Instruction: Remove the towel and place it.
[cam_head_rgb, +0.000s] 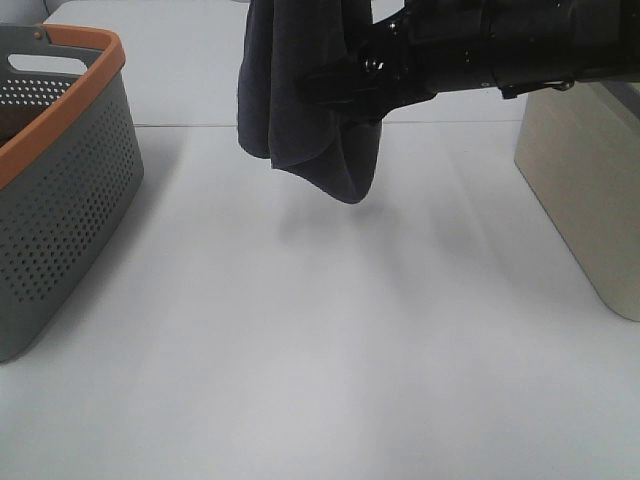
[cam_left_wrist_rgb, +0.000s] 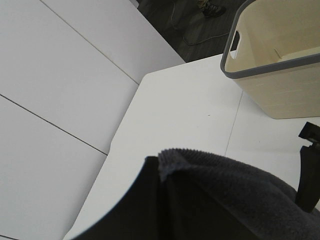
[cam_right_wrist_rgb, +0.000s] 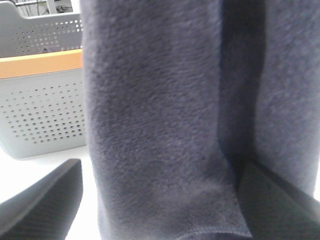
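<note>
The towel (cam_head_rgb: 300, 110) hangs above the table (cam_head_rgb: 320, 350) at far centre, between the grey basket (cam_head_rgb: 60, 200) on the left and the beige bin (cam_head_rgb: 580, 190) on the right. Left gripper (cam_left_wrist_rgb: 165, 200) is pinched together on a fold of it. Right gripper (cam_head_rgb: 350, 100) reaches in from the right, its 2 jaws spread with the cloth between them.

The right arm (cam_head_rgb: 500, 45) reaches in level from the right side, across the middle; the right gripper (cam_head_rgb: 338, 88) at its tip stands wide open, its fingers (cam_right_wrist_rgb: 40, 205) either side of the hanging towel (cam_head_rgb: 300, 110); the left gripper (cam_left_wrist_rgb: 155, 200), seen only from its own wrist, is clamped on a fold of the towel.
</note>
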